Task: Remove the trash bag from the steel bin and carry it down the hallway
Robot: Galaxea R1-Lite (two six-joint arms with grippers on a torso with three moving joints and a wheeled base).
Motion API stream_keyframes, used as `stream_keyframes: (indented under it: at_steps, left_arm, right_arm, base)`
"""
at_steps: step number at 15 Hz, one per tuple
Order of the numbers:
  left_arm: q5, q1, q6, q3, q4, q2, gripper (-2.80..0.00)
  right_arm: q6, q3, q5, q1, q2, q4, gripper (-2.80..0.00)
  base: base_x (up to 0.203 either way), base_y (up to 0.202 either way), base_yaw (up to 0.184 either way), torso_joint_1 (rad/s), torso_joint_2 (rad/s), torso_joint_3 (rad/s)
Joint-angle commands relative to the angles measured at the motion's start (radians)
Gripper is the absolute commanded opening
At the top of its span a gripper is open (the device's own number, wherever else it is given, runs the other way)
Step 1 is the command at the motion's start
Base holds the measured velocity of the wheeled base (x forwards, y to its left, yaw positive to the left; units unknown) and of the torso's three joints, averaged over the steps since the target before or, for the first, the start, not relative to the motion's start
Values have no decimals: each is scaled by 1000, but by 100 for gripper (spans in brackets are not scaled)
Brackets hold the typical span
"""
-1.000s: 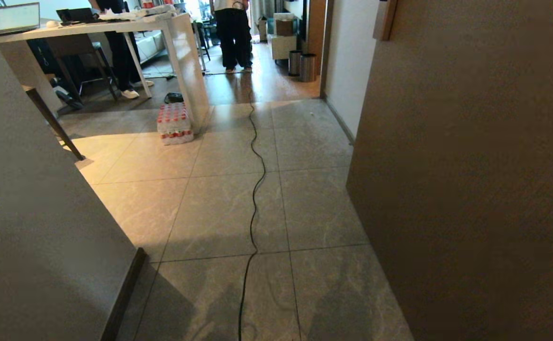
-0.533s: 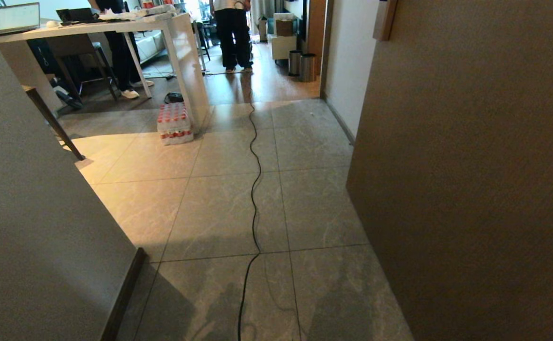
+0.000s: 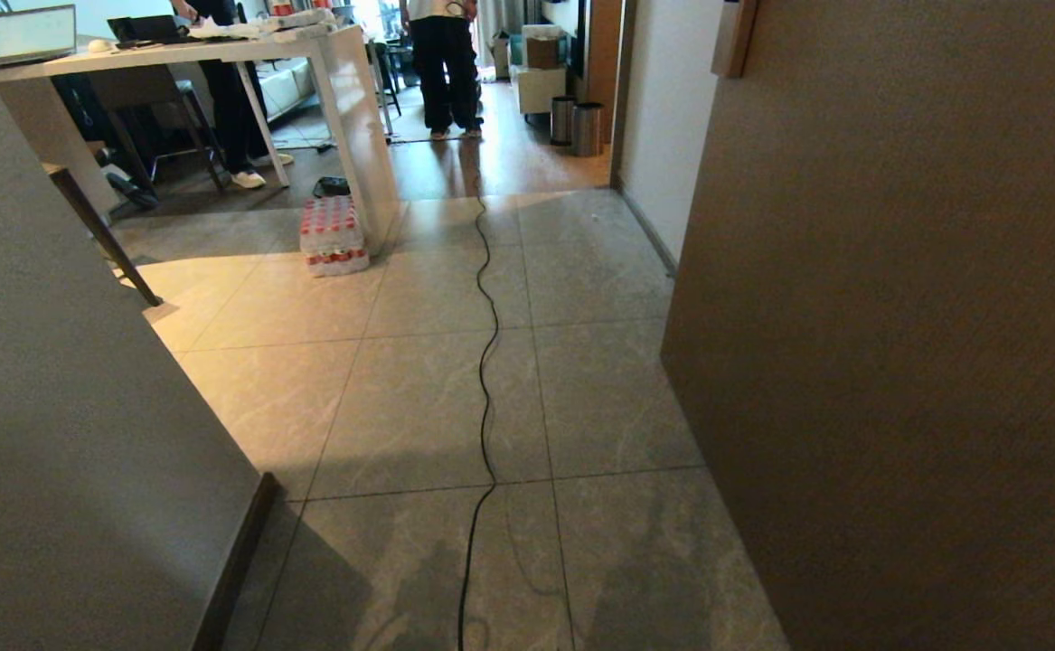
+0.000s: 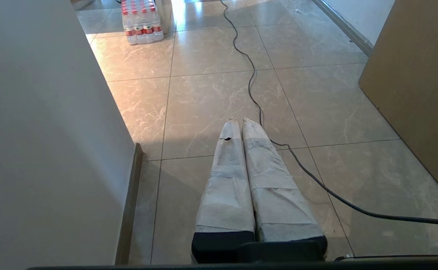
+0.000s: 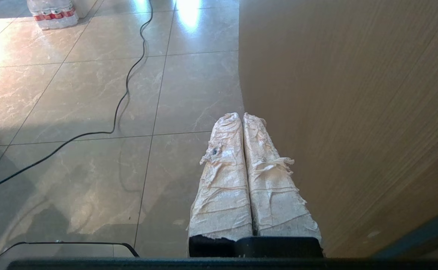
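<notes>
I'm looking down the narrow hallway of big grey-beige stone floor tiles, glossy w/ pale veining and thin dark grout lines. A thin black cable is snaking along the floor from the bottom edge of the head view toward the far room. On my left a plain pale wall w/ a dark baseboard is closing in; on my right a tall brown wood-grain panel is filling that side.

Past the tiles the floor is changing to brown wood. Two small cylindrical steel bins w/ dark rims are standing side by side there, by the pale right-hand wall, well apart from me. I can't tell if a trash bag is in either; too far.

A white table is standing at far left, w/ a shrink-wrapped pack of red-capped water bottles on the tiles just beside its leg. A person in black trousers is standing beyond, another's legs behind the table.

Left gripper, fingers wrapped in whitish tape, is hanging over the tiles near the cable, tips pressed together, holding nothing. Right gripper, same wrap, is also closed and empty, over the tile edge just beside the brown panel.
</notes>
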Motion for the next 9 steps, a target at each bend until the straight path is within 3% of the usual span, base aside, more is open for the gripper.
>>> stream_keyframes:
  at_steps: [1, 9]
  left_arm:
    - [0, 0, 0, 12, 0, 0, -280]
    - [0, 0, 0, 12, 0, 0, -280]
  right_arm:
    - [0, 0, 0, 0, 1, 0, -280]
    - [0, 0, 0, 0, 1, 0, -280]
  base:
    - [0, 0, 0, 0, 0, 0]
    - [0, 0, 0, 0, 0, 0]
